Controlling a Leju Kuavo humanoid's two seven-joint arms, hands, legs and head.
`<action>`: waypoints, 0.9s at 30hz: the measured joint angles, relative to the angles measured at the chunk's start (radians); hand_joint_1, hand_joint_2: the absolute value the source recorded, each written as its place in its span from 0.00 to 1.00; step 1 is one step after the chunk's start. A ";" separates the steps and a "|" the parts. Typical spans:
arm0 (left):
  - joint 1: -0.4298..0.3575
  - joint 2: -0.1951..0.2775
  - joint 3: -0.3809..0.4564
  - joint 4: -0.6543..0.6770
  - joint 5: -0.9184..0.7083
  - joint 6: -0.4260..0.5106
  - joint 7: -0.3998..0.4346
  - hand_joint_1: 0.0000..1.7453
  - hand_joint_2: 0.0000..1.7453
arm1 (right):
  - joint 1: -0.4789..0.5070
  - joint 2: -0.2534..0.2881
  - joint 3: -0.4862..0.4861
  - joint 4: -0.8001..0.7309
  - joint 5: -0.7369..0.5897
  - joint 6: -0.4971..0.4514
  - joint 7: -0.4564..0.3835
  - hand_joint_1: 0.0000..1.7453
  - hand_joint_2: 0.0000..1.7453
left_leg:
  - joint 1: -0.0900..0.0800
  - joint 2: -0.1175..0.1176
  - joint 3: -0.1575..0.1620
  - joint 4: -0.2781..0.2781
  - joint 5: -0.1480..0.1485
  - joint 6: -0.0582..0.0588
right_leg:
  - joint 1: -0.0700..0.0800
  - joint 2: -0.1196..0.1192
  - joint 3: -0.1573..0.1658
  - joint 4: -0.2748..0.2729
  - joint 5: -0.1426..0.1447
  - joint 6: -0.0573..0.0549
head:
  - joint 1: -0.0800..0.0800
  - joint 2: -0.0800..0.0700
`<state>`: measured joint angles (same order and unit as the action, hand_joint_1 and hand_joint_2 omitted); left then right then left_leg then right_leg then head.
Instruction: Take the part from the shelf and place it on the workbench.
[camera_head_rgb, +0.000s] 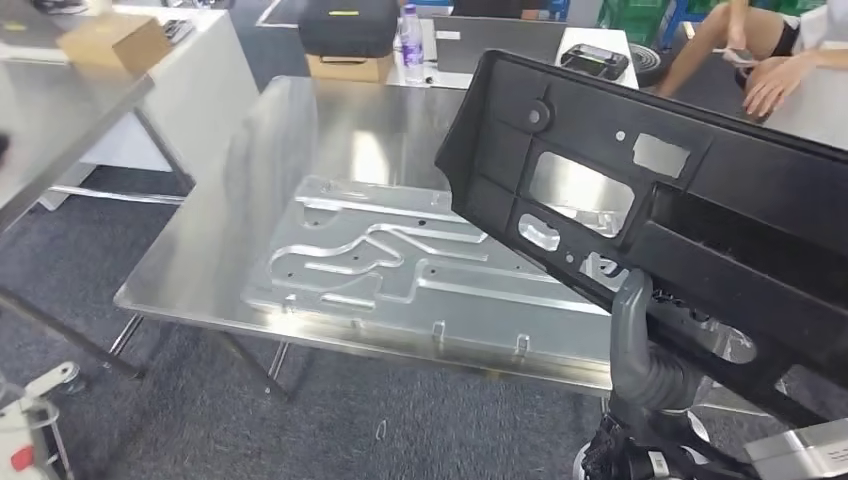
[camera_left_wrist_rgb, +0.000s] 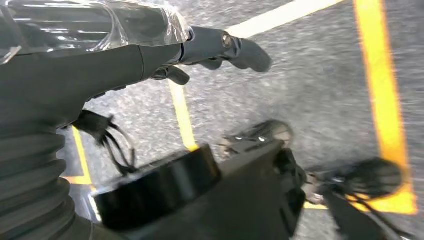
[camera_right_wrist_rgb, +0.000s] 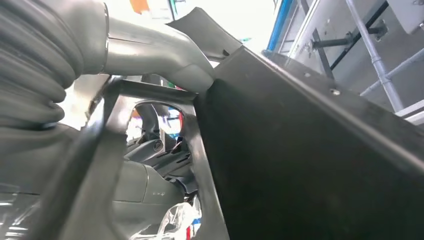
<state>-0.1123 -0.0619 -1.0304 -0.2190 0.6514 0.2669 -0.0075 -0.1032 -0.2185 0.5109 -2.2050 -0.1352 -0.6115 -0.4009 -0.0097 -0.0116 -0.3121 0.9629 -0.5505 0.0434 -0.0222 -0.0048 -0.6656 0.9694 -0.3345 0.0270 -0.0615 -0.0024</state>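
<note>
The part (camera_head_rgb: 640, 190) is a large black plastic panel with several cut-outs. It hangs tilted above the right side of the steel workbench (camera_head_rgb: 200, 260). My right hand (camera_head_rgb: 640, 350) grips its lower edge from below, on the near right. In the right wrist view the thumb (camera_right_wrist_rgb: 165, 55) presses on the panel's dark face (camera_right_wrist_rgb: 310, 160). A machined aluminium fixture plate (camera_head_rgb: 370, 255) lies on the bench under and left of the panel. My left hand (camera_left_wrist_rgb: 100, 65) hangs over the floor, its fingers (camera_left_wrist_rgb: 245, 50) stretched out with nothing in them.
A second steel table (camera_head_rgb: 50, 120) stands at the left. Behind it is a white table with a cardboard box (camera_head_rgb: 115, 42). Beyond the bench are a black case (camera_head_rgb: 348, 25), a bottle (camera_head_rgb: 411, 40) and a seated person (camera_head_rgb: 770, 60). Yellow lines (camera_left_wrist_rgb: 385, 100) mark the grey floor.
</note>
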 joint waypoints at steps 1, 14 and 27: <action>-0.005 0.000 0.000 0.000 0.000 0.000 -0.001 0.00 1.00 | -0.002 0.000 0.000 0.000 0.000 0.000 0.000 1.00 1.00 | 0.002 0.001 -0.041 0.068 0.002 -0.005 | -0.004 0.002 0.008 -0.001 -0.009 -0.006 | -0.001 0.000; 0.000 -0.001 -0.001 0.000 0.005 -0.016 -0.012 0.00 1.00 | -0.003 0.001 0.000 0.000 -0.003 0.000 -0.003 1.00 1.00 | 0.034 0.007 -0.220 -0.010 0.100 -0.033 | -0.033 0.017 0.099 -0.016 -0.088 0.055 | -0.006 0.000; -0.004 -0.002 -0.001 0.000 0.005 -0.018 -0.019 0.00 1.00 | -0.002 0.002 0.000 -0.001 -0.016 0.000 -0.011 1.00 1.00 | -0.013 0.000 -0.154 -0.016 0.050 0.019 | 0.018 0.011 0.038 0.027 -0.057 -0.004 | 0.005 0.000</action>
<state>-0.1168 -0.0643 -1.0311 -0.2190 0.6564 0.2485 -0.0265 -0.1051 -0.2168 0.5107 -2.2059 -0.1507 -0.6115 -0.4119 -0.0231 -0.0112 -0.4659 0.9466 -0.5002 0.0621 -0.0041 0.0057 -0.6281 0.9967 -0.3919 0.0232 -0.0569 -0.0027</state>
